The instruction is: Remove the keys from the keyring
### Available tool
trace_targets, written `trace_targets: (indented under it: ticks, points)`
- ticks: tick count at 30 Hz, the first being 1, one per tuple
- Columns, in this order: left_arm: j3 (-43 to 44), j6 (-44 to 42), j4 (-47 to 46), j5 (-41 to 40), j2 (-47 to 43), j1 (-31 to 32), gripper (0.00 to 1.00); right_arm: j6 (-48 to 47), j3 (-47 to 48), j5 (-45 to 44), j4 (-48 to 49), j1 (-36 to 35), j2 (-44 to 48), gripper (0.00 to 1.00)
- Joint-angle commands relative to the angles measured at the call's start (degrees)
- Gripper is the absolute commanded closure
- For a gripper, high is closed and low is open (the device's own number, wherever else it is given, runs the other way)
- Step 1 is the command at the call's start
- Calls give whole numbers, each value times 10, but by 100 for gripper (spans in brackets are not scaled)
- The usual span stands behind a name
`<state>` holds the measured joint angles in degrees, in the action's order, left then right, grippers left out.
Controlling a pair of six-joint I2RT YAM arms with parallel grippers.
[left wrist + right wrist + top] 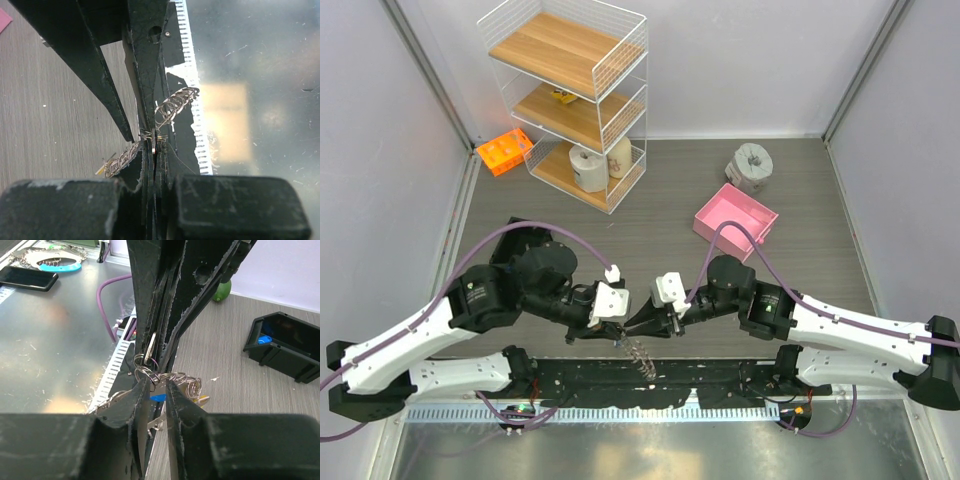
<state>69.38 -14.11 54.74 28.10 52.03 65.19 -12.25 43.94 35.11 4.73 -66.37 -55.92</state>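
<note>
Both grippers meet over the table's near edge. The keyring (640, 356) hangs below them as a knobbly silvery loop; its coils also show in the left wrist view (175, 104) and the right wrist view (172, 376). My left gripper (152, 144) is shut on a thin silvery key (151, 346) that hangs from the ring. My right gripper (156, 382) is closing on the ring's coils at its fingertips. A blue key head (158, 397), a yellow key (203, 400) and a silvery key (156, 423) hang below it. A yellow tip (101, 170) shows in the left wrist view.
A pink box (735, 218) and a grey tape roll (752, 165) sit at the back right. A white wire shelf (570, 100) and an orange rack (505, 150) stand at the back left. A black bin (285, 347) sits on the table. A metal ledge (650, 440) runs along the near edge.
</note>
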Motion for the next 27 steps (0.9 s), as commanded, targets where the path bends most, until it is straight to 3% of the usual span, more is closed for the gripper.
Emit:
trace_targets:
  ticks: [1, 2, 3, 12, 27]
  points:
    - [23, -7, -21, 21, -1, 2, 100, 8, 26, 9, 30, 1, -1, 82]
    - [24, -8, -22, 20, -1, 2, 100, 7, 29, 10, 28, 0, -2, 92]
    - [27, -8, -22, 19, 0, 2, 100, 8, 30, 9, 22, 0, -2, 95]
    - [23, -10, -21, -1, -13, 2, 100, 38, 8, -36, 25, 1, 21, 95]
    - [-52, -26, -93, -104, -25, 1, 100, 427, -38, -225, 156, 24, 49, 95]
